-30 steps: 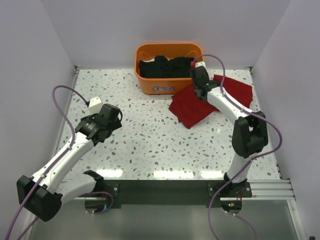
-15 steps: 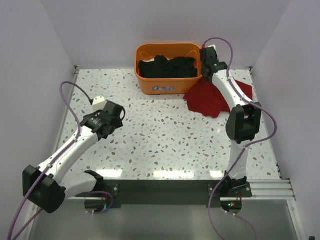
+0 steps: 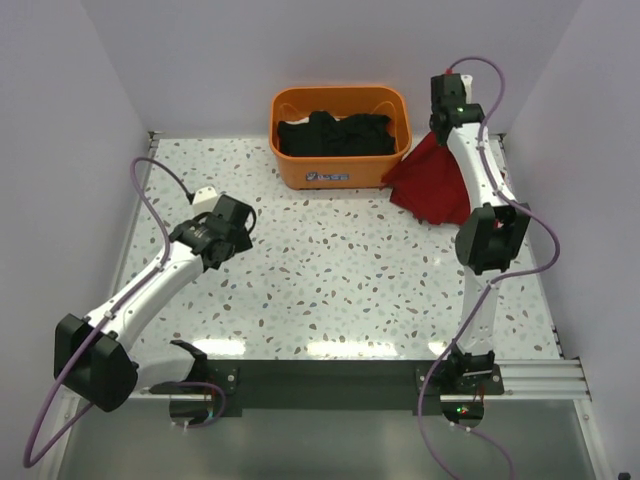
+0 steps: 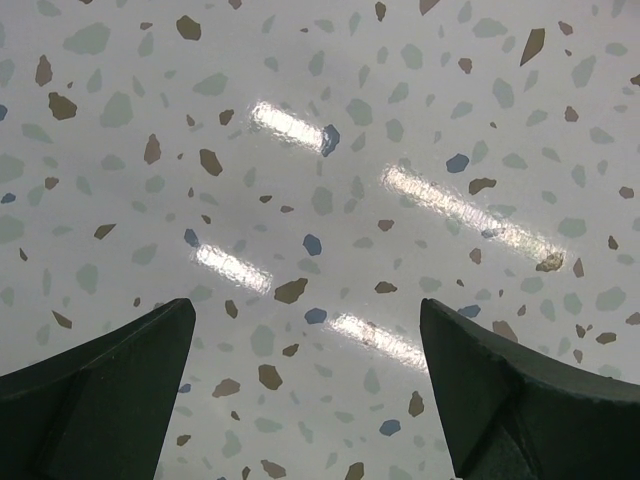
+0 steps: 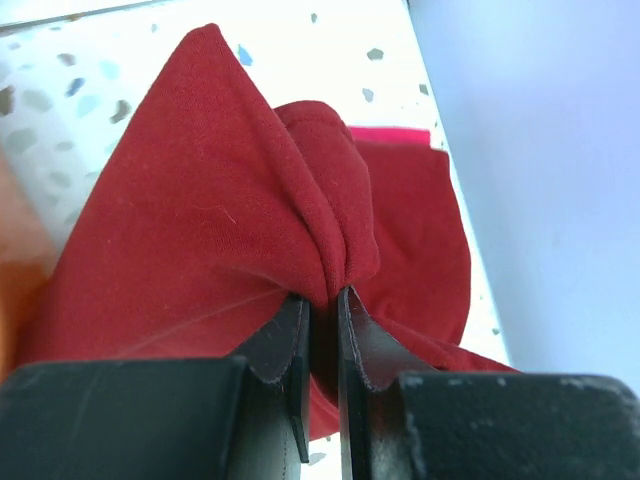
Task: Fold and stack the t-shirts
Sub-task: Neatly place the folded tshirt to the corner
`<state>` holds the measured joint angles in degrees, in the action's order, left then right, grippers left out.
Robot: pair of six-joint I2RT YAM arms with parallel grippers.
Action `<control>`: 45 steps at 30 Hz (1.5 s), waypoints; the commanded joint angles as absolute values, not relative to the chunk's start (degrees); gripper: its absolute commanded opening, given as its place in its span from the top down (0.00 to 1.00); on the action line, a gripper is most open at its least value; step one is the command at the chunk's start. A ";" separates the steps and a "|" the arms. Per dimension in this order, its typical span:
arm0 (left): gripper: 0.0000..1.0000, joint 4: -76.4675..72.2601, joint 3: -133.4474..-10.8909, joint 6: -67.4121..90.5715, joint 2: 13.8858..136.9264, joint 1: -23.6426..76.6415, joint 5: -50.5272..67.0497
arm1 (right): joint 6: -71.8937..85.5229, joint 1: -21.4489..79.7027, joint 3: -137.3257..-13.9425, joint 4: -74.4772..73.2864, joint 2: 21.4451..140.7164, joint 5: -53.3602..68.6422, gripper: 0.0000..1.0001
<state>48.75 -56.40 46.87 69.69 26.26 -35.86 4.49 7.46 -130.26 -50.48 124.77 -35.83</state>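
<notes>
A dark-red t-shirt (image 3: 430, 185) hangs bunched from my right gripper (image 3: 441, 128) at the back right of the table, its lower part resting on the table beside the orange basket. In the right wrist view the gripper (image 5: 323, 295) is shut on a pinched fold of the red t-shirt (image 5: 220, 210). My left gripper (image 3: 238, 222) is open and empty over the bare speckled table at the left. In the left wrist view the gripper (image 4: 305, 340) has wide-apart fingers with nothing between them.
An orange basket (image 3: 340, 170) stands at the back middle with dark cloth (image 3: 335, 135) inside. White walls close in the back and both sides. The speckled tabletop (image 3: 330, 270) spreads between the arms.
My right gripper has lifted the red t-shirt up and toward the back right corner, so it now hangs bunched. My left gripper has moved slightly toward the back and right.
</notes>
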 commanded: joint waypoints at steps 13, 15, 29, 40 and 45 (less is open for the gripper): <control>0.00 45.18 -60.38 45.79 71.89 25.66 -33.05 | 37.17 -14.41 -104.69 -38.77 114.96 -8.62 0.99; 0.00 45.18 -60.64 45.70 72.07 25.49 -32.87 | 37.62 -14.68 -102.75 -37.09 115.83 -7.56 0.97; 0.00 44.74 -60.12 45.00 69.97 25.49 -30.94 | 30.77 -14.68 -109.78 -44.73 107.34 -12.38 0.01; 0.00 43.16 -57.75 43.68 62.15 25.49 -28.48 | 23.46 -7.06 -83.97 -41.05 78.25 -10.71 0.01; 0.00 42.54 -54.24 43.86 57.22 25.40 -27.78 | 24.69 1.13 -60.77 -36.58 63.75 -6.79 0.01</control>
<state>44.64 -56.10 44.73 59.92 25.89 -28.62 25.15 -1.87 -71.26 -38.09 67.05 -9.80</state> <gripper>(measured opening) 0.997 0.986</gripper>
